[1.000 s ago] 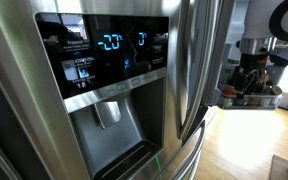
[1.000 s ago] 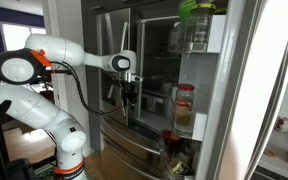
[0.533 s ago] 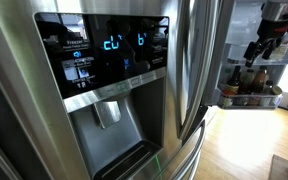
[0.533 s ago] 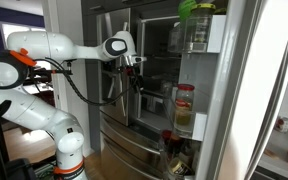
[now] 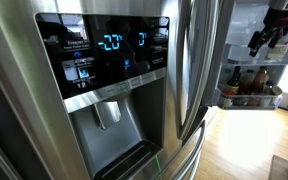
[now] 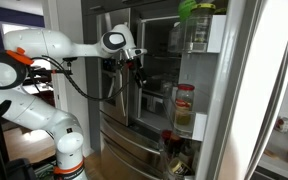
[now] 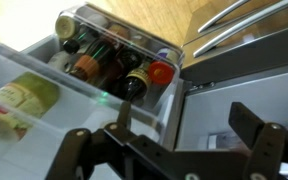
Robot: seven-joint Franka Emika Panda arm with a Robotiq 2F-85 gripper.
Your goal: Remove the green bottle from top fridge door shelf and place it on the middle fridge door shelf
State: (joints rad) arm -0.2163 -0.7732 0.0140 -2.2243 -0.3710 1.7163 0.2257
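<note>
The green bottle point(image 6: 184, 9) stands in the top fridge door shelf point(image 6: 210, 38); its green top shows above the clear bin. It is out of the wrist view. The middle fridge door shelf point(image 6: 187, 131) holds a red-lidded jar point(image 6: 184, 106). In the wrist view this shelf point(image 7: 76, 84) lies below left, with the jar point(image 7: 26, 94) in it. My gripper point(image 6: 137, 72) is open and empty, left of the door shelves at a height between the top and middle shelves. Its fingers point(image 7: 189, 125) are spread with nothing between them. It also shows in an exterior view point(image 5: 263, 37).
The bottom door bin point(image 7: 170, 50) holds several dark bottles point(image 7: 112, 58) with coloured caps, also seen in an exterior view point(image 6: 174, 150). The steel fridge front with its water dispenser point(image 5: 109, 110) fills one exterior view. The open door's edge point(image 6: 246, 90) stands to the right.
The arm has risen and swung toward the open door shelves; the gripper is higher and closer to the shelves than a second ago. It stays open.
</note>
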